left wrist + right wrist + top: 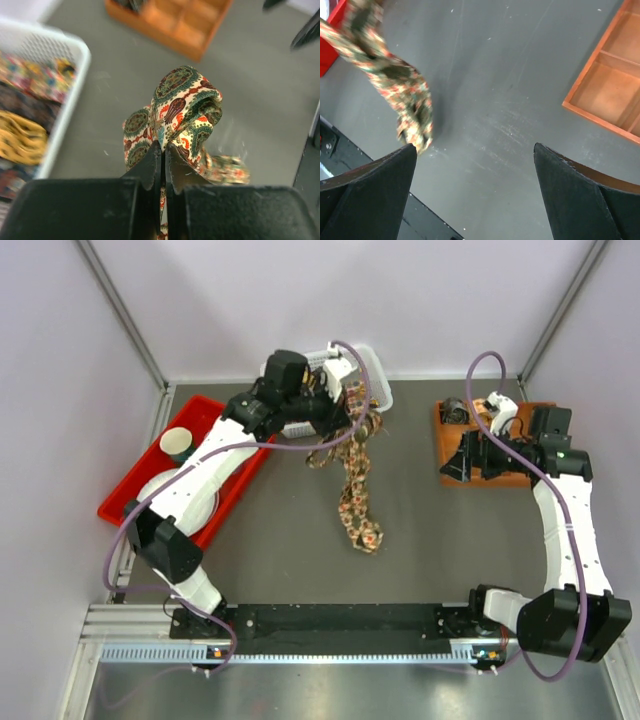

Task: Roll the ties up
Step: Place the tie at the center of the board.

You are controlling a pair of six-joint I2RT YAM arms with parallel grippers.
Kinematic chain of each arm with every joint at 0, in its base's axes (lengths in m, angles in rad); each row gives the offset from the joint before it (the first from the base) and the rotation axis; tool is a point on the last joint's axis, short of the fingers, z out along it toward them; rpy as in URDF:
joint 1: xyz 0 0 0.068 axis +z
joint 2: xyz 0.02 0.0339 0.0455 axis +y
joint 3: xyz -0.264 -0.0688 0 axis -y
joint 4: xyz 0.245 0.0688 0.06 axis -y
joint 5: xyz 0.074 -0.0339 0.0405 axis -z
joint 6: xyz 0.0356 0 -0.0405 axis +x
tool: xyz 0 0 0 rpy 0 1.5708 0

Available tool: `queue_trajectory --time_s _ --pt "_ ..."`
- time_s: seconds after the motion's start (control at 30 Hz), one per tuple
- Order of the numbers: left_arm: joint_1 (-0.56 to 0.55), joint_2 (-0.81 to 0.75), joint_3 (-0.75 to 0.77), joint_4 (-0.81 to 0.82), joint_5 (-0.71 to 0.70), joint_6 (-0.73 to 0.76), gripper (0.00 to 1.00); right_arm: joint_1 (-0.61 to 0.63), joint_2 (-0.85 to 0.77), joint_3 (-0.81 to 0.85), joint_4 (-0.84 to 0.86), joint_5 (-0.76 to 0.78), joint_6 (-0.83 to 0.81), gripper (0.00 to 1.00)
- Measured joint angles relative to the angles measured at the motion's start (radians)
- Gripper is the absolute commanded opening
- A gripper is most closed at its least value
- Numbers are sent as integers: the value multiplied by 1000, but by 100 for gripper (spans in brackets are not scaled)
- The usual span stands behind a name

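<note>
A cream tie with green, orange and dark red paisley (pixel 357 485) hangs from my left gripper (pixel 345 415) and trails down onto the grey table; its lower end lies bunched (pixel 366 535). In the left wrist view my left gripper (pixel 163 146) is shut on the tie (pixel 182 107), which folds over above the fingertips. My right gripper (pixel 462 462) is open and empty over the table beside the wooden box; in the right wrist view (pixel 472 150) the tie's end (pixel 405 100) lies at upper left. A white basket (pixel 75 65) holds several more ties (pixel 20 130).
A wooden divided box (pixel 500 445) stands at right with a dark rolled coil (pixel 456 410) in its far corner; it shows in the right wrist view (pixel 615 85) too. A red tray (pixel 215 415) with a cup (pixel 178 445) and a plate sits at left.
</note>
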State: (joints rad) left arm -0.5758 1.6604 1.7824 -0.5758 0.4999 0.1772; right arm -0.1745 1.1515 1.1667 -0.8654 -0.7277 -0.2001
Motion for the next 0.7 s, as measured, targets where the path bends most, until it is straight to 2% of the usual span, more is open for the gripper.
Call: queue_trajectory --time_s 0.13,0.27,0.5,0.7 --pt "-1 0 -107 -24 2 6 0 0 5 -10 -21 -37 -35 99" --pt "0 -19 -233 4 -68 5 0 35 5 -99 -9 -74 -59 98" --pt "22 -98 -425 65 -218 2 0 374 112 -249 64 38 -66 90" --pt "94 -120 -533 97 -323 0 0 523 298 -228 183 136 -20 87"
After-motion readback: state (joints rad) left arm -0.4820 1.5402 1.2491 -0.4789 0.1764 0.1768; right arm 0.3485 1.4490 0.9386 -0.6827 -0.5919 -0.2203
